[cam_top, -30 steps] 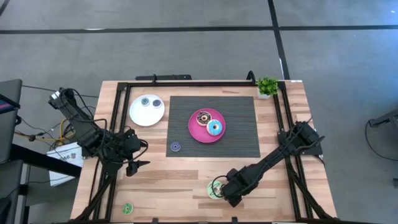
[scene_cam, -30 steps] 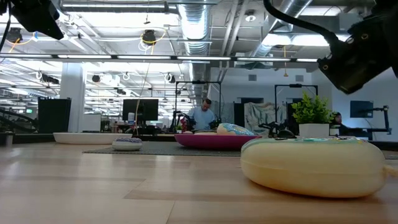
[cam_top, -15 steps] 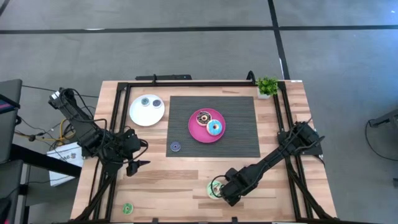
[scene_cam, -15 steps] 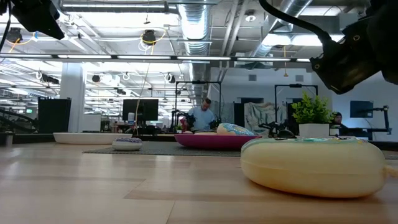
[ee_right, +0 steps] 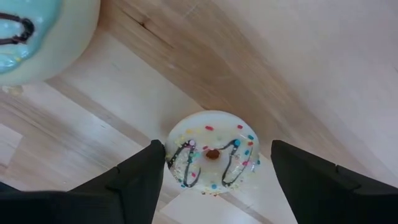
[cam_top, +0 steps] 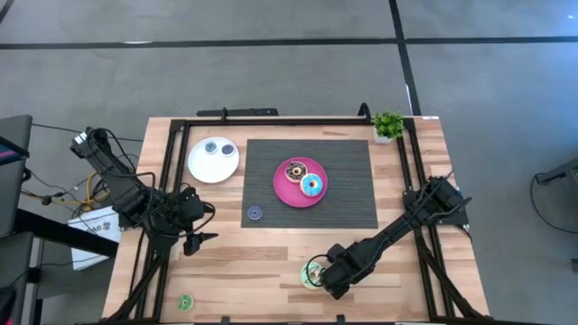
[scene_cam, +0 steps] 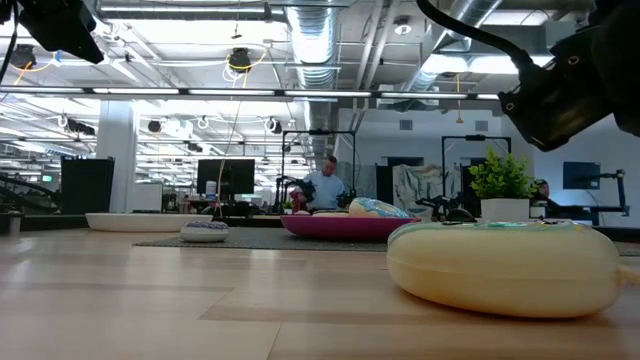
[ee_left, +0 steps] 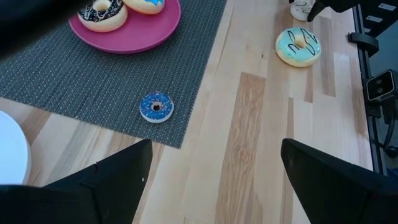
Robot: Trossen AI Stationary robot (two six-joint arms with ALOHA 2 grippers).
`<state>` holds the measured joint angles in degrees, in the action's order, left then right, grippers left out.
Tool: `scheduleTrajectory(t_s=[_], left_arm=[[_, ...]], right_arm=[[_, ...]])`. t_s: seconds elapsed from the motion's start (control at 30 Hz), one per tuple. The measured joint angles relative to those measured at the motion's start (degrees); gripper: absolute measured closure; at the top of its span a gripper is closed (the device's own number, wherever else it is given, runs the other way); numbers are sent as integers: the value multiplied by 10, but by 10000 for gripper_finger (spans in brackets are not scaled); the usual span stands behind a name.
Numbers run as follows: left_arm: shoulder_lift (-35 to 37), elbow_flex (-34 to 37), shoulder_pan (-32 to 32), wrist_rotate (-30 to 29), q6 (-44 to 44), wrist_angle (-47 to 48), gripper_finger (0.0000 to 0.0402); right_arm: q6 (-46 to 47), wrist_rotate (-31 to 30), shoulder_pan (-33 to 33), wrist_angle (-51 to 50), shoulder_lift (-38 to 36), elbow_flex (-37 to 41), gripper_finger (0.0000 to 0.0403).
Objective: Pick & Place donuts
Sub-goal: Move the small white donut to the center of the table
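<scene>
While the right gripper (ee_right: 214,163) is closing over a tiny cream donut (ee_right: 213,160) near the table's front edge (just beside the pale green donut (cam_top: 312,275)), it could be pushed away if one finger lands unevenly.

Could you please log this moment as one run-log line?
left gripper: open, idle at table's left | right gripper: closing, straddling cream mini donut beside pale green donut | pink plate: holds chocolate donut, blue donut
</scene>
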<state>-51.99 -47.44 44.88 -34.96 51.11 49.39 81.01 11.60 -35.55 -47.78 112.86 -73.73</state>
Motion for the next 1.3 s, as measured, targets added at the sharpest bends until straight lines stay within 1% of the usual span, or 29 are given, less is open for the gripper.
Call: scheduleTrajectory(t_s=[0.17,0.27,0.6,0.83,1.07,1.3], left_arm=[[0,0,0,0,0,0,52],[0,0,0,0,0,0,52],[0,0,0,0,0,0,52],[0,0,0,0,-1,0,52],[0,0,0,0,-1,0,52],[0,0,0,0,-6,0,52]], right_arm=[[0,0,0,2,0,0,123],[0,0,0,2,0,0,130],[0,-2,0,3,0,0,198],[0,-4,0,3,0,0,227],[-17,-2,4,-5,-1,0,237],[-20,-2,23,-25,-30,0,232]])
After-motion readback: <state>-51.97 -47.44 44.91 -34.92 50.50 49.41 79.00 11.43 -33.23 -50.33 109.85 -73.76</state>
